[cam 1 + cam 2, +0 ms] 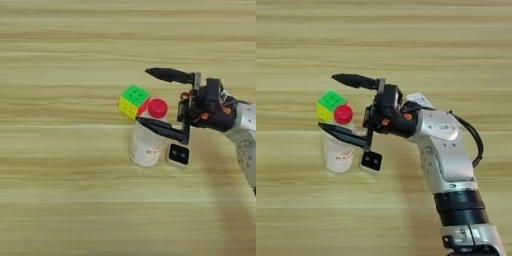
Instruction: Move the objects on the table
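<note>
A wide wooden bench [60, 200] fills the view. My silver right arm [448, 165] reaches in from the lower right. My tool [336, 102] is spread wide, one black finger above the bottle [146, 142], the other crossing its front, seemingly without gripping. The bottle stands upright, the cube [133, 101] just behind it. The small box [178, 155] sits just beside the bottle's base.

The forearm [448, 150] is silver with rounded segments, ending below in a black ribbed collar. A black cable [473, 140] loops beside it. The gripper [343, 105] has two slim black fingers [351, 79] on a black block with orange-red details.
</note>
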Robot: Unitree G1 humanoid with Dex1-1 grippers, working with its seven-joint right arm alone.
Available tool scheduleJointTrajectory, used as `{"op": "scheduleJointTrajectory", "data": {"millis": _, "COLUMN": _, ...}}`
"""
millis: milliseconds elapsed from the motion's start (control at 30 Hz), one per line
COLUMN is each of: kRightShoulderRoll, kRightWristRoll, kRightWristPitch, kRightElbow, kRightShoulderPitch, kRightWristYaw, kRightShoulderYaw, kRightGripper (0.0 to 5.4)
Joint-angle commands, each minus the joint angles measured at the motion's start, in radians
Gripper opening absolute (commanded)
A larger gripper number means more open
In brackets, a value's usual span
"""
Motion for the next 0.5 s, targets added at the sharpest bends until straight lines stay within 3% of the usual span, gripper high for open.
{"op": "scheduleJointTrajectory", "data": {"millis": 33, "kRightShoulderRoll": -0.003, "kRightWristRoll": 0.064, "kRightWristPitch": 0.024, "kRightElbow": -0.055, "kRightShoulderPitch": -0.079, "kRightWristYaw": -0.050, "kRightShoulderYaw": -0.053, "kRightGripper": 5.37}}
{"op": "scheduleJointTrajectory", "data": {"millis": 500, "kRightShoulderRoll": 0.044, "kRightWristRoll": 0.100, "kRightWristPitch": 0.094, "kRightElbow": 0.006, "kRightShoulderPitch": -0.187, "kRightWristYaw": -0.219, "kRightShoulderYaw": -0.144, "kRightGripper": 5.37}}
